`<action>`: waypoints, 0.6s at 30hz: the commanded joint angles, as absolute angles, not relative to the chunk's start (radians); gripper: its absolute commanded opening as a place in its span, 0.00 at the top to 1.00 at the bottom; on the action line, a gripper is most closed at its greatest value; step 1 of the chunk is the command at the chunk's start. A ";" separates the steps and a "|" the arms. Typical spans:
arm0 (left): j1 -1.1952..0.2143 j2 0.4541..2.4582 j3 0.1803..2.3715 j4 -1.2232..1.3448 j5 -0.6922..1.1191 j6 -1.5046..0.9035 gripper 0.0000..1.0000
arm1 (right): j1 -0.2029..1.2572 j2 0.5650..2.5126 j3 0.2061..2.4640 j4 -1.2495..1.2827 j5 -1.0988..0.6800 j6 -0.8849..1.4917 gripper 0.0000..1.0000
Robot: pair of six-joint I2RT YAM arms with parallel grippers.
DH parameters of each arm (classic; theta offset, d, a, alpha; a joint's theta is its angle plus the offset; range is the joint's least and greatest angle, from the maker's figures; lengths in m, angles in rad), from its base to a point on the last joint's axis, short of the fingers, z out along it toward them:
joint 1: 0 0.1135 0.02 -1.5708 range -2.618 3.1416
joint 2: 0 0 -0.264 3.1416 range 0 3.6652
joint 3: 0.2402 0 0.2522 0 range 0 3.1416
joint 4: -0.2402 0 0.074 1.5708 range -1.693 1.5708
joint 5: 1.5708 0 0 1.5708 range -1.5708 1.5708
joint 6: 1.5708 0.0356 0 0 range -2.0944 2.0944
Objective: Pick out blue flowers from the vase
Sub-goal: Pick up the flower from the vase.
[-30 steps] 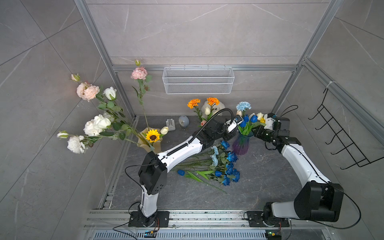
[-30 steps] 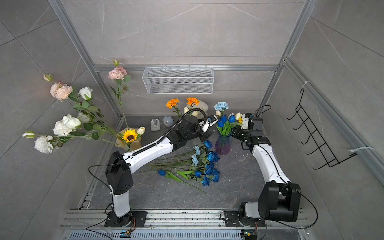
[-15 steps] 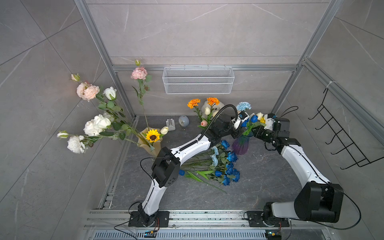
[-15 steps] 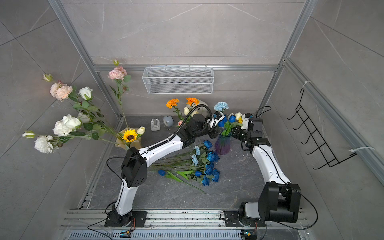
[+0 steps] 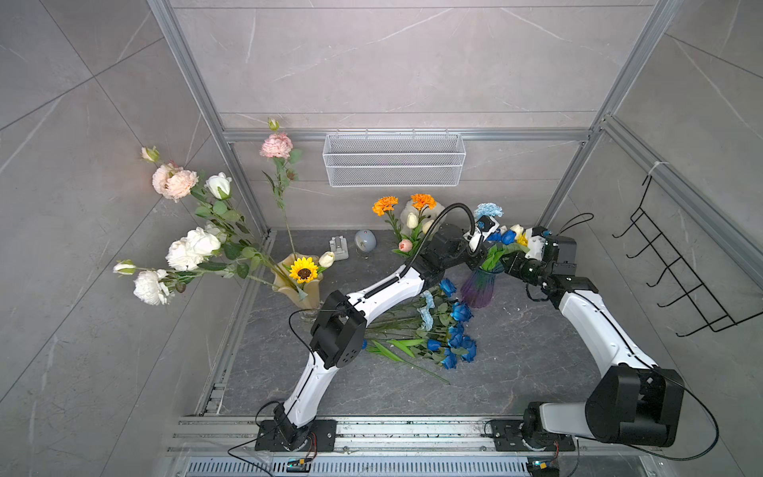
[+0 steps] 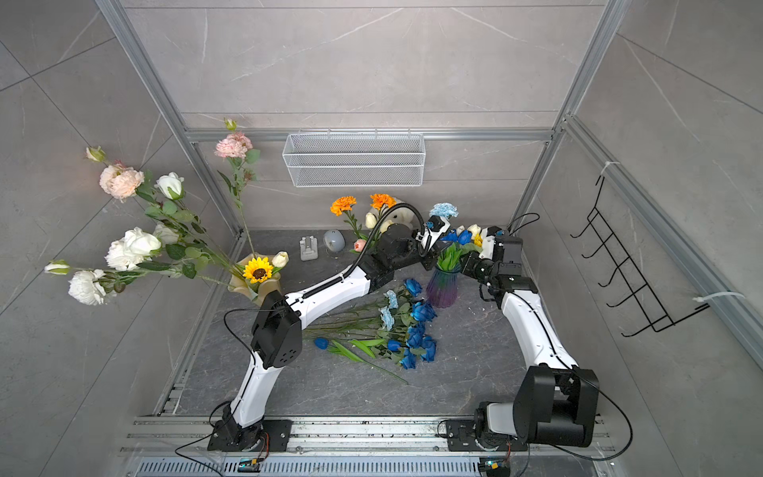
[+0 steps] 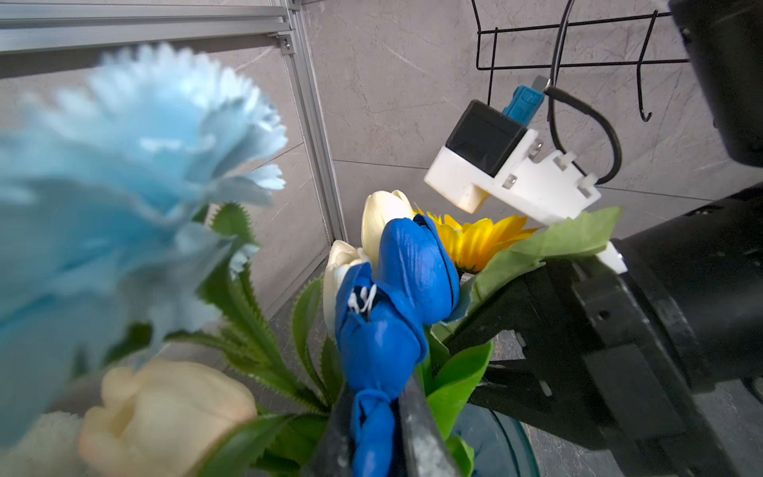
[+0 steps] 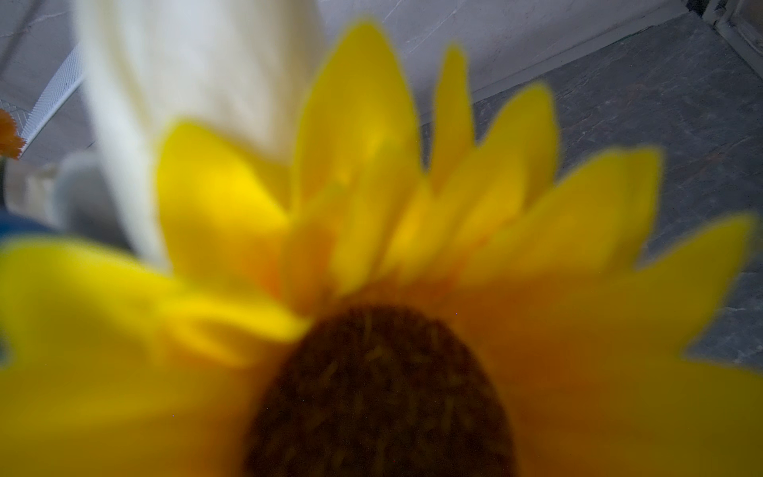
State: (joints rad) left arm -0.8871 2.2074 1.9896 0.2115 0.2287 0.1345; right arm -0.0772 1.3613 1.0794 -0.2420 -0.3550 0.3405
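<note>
Where both top views show the vase [image 5: 479, 289] [image 6: 442, 289] right of centre, blue flowers [image 5: 461, 312] lie lower left of it; the right gripper [image 5: 503, 263] sits at its rim, jaws unreadable. Left wrist, bottom centre: left gripper [image 7: 373, 446] clamps a blue tulip [image 7: 375, 338] by its base. Right wrist: mostly blurred sunflower [image 8: 371, 371].

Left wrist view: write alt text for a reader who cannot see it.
Two dark jaws pinch the base of a deep blue tulip among green leaves. A second blue tulip, white tulips, a sunflower and a blurred pale blue carnation crowd around it; the right arm reaches in alongside.
</note>
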 commanded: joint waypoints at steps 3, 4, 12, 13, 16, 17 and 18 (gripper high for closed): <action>-0.897 2.184 2.019 0.245 0.272 0.128 1.00 | -0.070 1.341 1.064 -0.256 -0.369 0.343 0.83; -0.898 2.175 2.019 0.242 0.272 0.132 1.00 | -0.071 1.341 1.063 -0.256 -0.370 0.342 0.83; -0.912 2.095 2.040 0.182 0.284 0.193 1.00 | -0.071 1.342 1.064 -0.259 -0.365 0.344 0.83; -0.913 2.082 2.042 0.173 0.288 0.197 1.00 | -0.071 1.342 1.066 -0.261 -0.364 0.340 0.83; -0.911 2.035 2.045 0.158 0.294 0.207 1.00 | -0.071 1.339 1.067 -0.268 -0.356 0.333 0.83; -0.913 2.017 2.046 0.150 0.298 0.210 1.00 | -0.071 1.339 1.068 -0.271 -0.354 0.332 0.83; -0.912 2.001 2.046 0.146 0.301 0.212 1.00 | -0.071 1.339 1.069 -0.272 -0.354 0.330 0.83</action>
State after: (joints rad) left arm -0.9089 2.1304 1.9949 0.1265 0.2649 0.1844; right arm -0.0772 1.3598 1.0786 -0.2424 -0.3542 0.3405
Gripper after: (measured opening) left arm 0.123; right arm 0.172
